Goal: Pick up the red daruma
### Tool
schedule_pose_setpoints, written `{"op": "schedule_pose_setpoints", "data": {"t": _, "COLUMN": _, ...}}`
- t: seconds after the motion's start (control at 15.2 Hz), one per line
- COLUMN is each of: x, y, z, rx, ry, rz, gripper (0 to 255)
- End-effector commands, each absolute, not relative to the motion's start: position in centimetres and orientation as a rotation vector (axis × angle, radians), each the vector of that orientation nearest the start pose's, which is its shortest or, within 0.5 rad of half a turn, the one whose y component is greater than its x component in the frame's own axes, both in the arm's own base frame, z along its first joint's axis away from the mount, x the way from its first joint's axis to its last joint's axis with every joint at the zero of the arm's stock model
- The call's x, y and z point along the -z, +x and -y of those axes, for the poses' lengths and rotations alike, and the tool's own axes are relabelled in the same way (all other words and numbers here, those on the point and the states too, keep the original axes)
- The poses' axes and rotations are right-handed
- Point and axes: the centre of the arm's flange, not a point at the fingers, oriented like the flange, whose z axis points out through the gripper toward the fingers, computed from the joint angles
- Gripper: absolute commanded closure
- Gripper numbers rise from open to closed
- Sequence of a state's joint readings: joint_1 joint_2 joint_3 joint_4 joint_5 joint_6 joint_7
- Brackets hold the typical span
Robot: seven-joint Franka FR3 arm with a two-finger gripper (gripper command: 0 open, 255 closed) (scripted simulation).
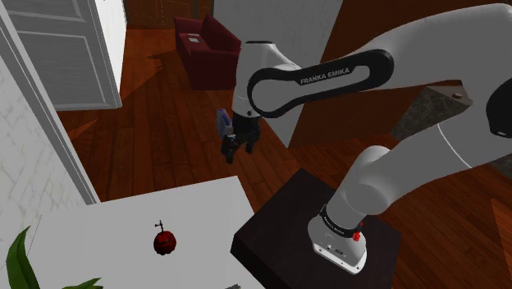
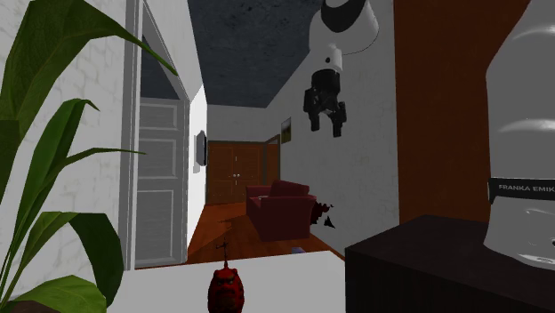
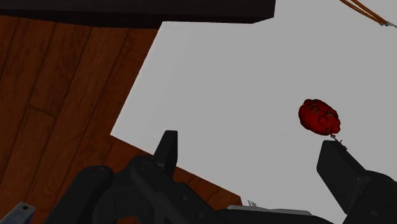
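Wood floor point(image 1: 164, 139) runs past a white table point(image 1: 123, 222), and above them hangs the gripper point(image 3: 247, 140). Its two black fingers stand wide apart with nothing between them but the view of table and boards below. In the shoulder view the gripper point(image 1: 238, 141) hangs over the floor beyond the table's far edge. In the second exterior view it point(image 2: 325, 127) is high up near the ceiling, well apart from anything it could touch.

The red daruma point(image 3: 319, 117) sits on the bare table top, well in from the corner nearest the gripper and off to one finger's side rather than on the line between them. In the shoulder view the daruma point(image 1: 166, 241) stands alone about mid-table, toward the near edge.

It stands upright point(image 2: 226, 289): a small rounded body slightly taller than wide, long axis vertical, with a thin stalk rising from its crown. Which way its face turns I cannot tell.

It looks light, stiff and glossy — likely to slip or rock on its rounded base if pinched off-centre. The best hold is probably across the widest part of the belly, one finger either side, coming straight down and leaving the stalk alone.

Beside the table is the dark stand point(image 1: 279, 222); green plant leaves point(image 1: 20, 263) edge the table's near corner, and a dark red armchair point(image 1: 209, 49) sits far off.
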State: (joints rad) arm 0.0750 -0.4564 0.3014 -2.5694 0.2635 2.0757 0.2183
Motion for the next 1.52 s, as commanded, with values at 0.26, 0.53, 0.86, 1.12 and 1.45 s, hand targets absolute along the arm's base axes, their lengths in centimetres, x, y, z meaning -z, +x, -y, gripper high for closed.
{"op": "schedule_pose_setpoints", "data": {"t": 0.26, "x": -35.3, "y": 38.2, "z": -20.9, "rx": -0.111, "ry": -3.065, "rz": -0.055, "gripper": 0}}
{"op": "schedule_pose_setpoints", "data": {"t": 0.53, "x": -31.7, "y": 39.6, "z": -24.6, "rx": -0.114, "ry": -3.068, "rz": -0.082, "gripper": 0}}
{"op": "schedule_pose_setpoints", "data": {"t": 0.86, "x": -27.1, "y": 41.3, "z": -29.1, "rx": -0.118, "ry": -3.072, "rz": -0.116, "gripper": 0}}
{"op": "schedule_pose_setpoints", "data": {"t": 1.12, "x": -23.4, "y": 42.8, "z": -32.6, "rx": -0.121, "ry": -3.075, "rz": -0.144, "gripper": 0}}
{"op": "schedule_pose_setpoints", "data": {"t": 1.45, "x": -18.8, "y": 44.7, "z": -37.0, "rx": -0.125, "ry": -3.078, "rz": -0.178, "gripper": 0}}
